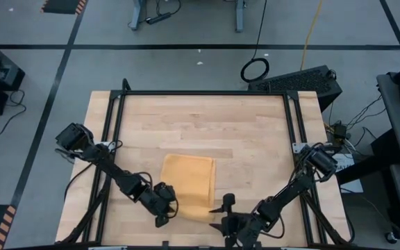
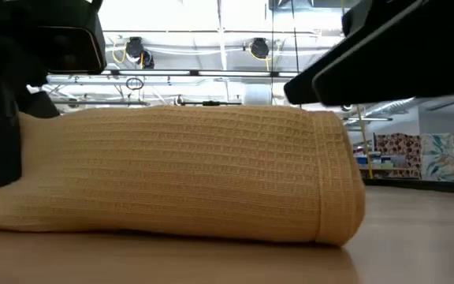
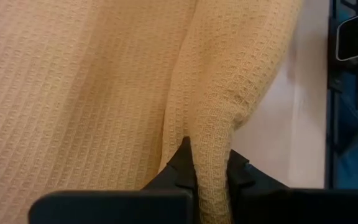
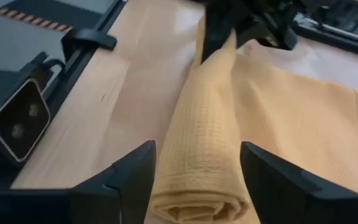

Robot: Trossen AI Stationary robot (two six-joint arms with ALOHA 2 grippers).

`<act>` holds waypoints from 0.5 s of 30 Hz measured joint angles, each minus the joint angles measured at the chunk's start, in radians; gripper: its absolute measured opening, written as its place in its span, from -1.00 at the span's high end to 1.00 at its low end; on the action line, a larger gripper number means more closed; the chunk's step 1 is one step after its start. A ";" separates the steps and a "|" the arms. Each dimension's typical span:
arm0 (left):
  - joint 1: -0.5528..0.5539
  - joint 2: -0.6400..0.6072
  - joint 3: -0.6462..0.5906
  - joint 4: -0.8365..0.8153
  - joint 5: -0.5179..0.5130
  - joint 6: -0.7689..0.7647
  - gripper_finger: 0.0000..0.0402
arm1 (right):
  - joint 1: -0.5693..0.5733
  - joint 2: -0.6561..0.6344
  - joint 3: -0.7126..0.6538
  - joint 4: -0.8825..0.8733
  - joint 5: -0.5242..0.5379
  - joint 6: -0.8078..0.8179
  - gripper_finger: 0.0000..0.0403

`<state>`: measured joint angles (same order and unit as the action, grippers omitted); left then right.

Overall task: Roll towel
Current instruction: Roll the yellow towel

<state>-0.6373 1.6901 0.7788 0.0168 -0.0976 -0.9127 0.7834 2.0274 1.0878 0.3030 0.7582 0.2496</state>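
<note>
Near the front edge of the wooden table [image 1: 207,125] lies the towel [image 1: 188,182], a mustard-yellow waffle-weave cloth, soft and thick, its near end turned into a short fat roll while the remainder lies flat toward the table's middle. At the roll's left end the left gripper [image 1: 164,206] pinches a gathered fold of cloth between tightly closed jaws. At the right end the right gripper [image 1: 222,212] stands with its dark, smooth jaws spread to either side of the roll, not clamping it. The likely trouble is unevenness: with only one end held, a further turn could twist the roll into a cone or let the free end slacken and unwind. The pinched fold might also drag the flat part askew.
</note>
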 joint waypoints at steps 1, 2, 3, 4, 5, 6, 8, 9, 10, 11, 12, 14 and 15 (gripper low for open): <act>0.002 0.000 0.000 0.001 0.006 -0.004 0.88 | -0.003 0.000 0.000 0.000 -0.014 -0.017 -0.10; 0.003 0.000 0.000 -0.001 0.012 -0.014 0.88 | -0.005 0.000 0.000 0.000 -0.030 -0.038 -0.09; 0.005 0.000 0.000 -0.004 0.016 -0.026 0.89 | -0.005 0.000 0.000 0.000 -0.039 -0.062 -0.07; 0.006 0.000 0.000 -0.007 0.019 -0.040 0.89 | -0.005 0.000 0.000 0.000 -0.045 -0.084 -0.07; 0.008 0.000 0.000 -0.007 0.020 -0.051 0.89 | -0.006 0.000 0.000 0.000 -0.050 -0.099 -0.07; 0.008 0.000 0.000 -0.007 0.020 -0.060 0.89 | -0.009 0.000 0.000 0.000 -0.052 -0.108 -0.07; 0.008 0.000 0.000 -0.006 0.021 -0.077 0.89 | -0.016 0.000 0.000 0.000 -0.059 -0.115 -0.10; 0.008 0.000 0.000 -0.006 0.021 -0.077 0.89 | -0.019 0.000 0.000 0.000 -0.059 -0.125 -0.12; 0.008 0.000 0.000 -0.006 0.021 -0.078 0.89 | -0.020 0.000 0.000 0.002 -0.059 -0.142 -0.15; 0.008 0.000 0.000 -0.006 0.021 -0.079 0.89 | -0.021 0.000 0.000 0.008 -0.056 -0.163 -0.17; 0.008 0.000 0.000 -0.006 0.021 -0.087 0.89 | -0.022 0.000 0.000 0.013 -0.057 -0.183 -0.20; 0.008 0.000 0.000 -0.007 0.021 -0.108 0.89 | -0.029 0.000 0.000 0.015 -0.102 -0.208 -0.23; 0.008 0.000 0.000 -0.007 0.021 -0.119 0.89 | -0.035 0.001 0.000 0.015 -0.136 -0.215 -0.24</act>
<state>-0.6296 1.6901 0.7788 0.0101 -0.0769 -1.0319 0.7485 2.0279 1.0882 0.3184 0.6222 0.0347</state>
